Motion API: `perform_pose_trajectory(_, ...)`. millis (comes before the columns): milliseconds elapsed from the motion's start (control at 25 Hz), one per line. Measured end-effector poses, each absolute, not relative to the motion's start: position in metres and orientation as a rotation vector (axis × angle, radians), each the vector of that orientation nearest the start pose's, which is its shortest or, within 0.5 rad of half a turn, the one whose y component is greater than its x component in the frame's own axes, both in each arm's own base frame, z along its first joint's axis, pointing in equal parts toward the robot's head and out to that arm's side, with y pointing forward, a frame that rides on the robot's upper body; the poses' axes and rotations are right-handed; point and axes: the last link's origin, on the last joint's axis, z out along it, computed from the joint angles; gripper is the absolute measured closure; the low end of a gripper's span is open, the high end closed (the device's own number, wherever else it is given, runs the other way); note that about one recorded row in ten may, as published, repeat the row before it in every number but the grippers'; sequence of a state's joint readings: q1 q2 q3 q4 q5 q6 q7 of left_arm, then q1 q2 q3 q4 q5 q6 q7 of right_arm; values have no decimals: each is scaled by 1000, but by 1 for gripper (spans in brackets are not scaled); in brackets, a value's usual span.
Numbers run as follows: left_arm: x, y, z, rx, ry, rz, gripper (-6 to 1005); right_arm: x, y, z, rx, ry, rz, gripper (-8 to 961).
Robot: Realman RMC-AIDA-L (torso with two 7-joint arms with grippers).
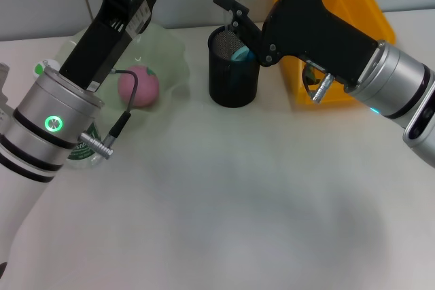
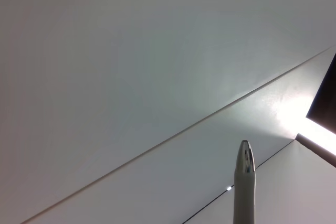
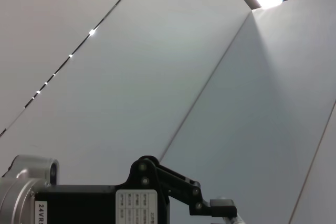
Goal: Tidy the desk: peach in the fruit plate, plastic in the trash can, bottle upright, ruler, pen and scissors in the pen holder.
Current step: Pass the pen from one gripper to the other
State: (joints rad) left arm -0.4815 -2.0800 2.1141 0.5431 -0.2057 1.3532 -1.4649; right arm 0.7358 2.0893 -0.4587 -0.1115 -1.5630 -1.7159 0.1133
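Both arms reach far over the tabletop (image 1: 224, 202). The left gripper (image 3: 223, 211) grasps a pen (image 2: 244, 187) (tip visible); the right jaws' state is unclear. The peach (image 1: 138, 86) lies in the fruit plate (image 1: 170, 52), left of the pen holder (image 1: 233, 73).

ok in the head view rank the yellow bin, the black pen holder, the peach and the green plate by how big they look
1. Yellow bin, though the right arm hides much of it
2. Green plate, partly hidden by the left arm, so bin versus plate is unsure
3. Black pen holder
4. Peach
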Motion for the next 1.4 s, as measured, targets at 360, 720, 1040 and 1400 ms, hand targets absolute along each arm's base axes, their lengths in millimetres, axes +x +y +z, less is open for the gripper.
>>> perform_pose_trajectory(360, -156, 333, -38, -1887, -1354, -2059, 761, 177, 347, -16, -1997, -503, 1135, 688)
perform_pose_trajectory(720, -156, 333, -38, -1887, -1357, -2060, 757, 177, 347, -16, -1997, -502, 1136, 734)
perform_pose_trajectory(1040, -155, 334, -38, -1891, -1356, -2058, 753, 177, 347, -16, -1997, -502, 1136, 763)
perform_pose_trajectory(1400, -155, 334, -38, -1889, -1353, -2060, 749, 177, 348, -16, -2002, -496, 1139, 798)
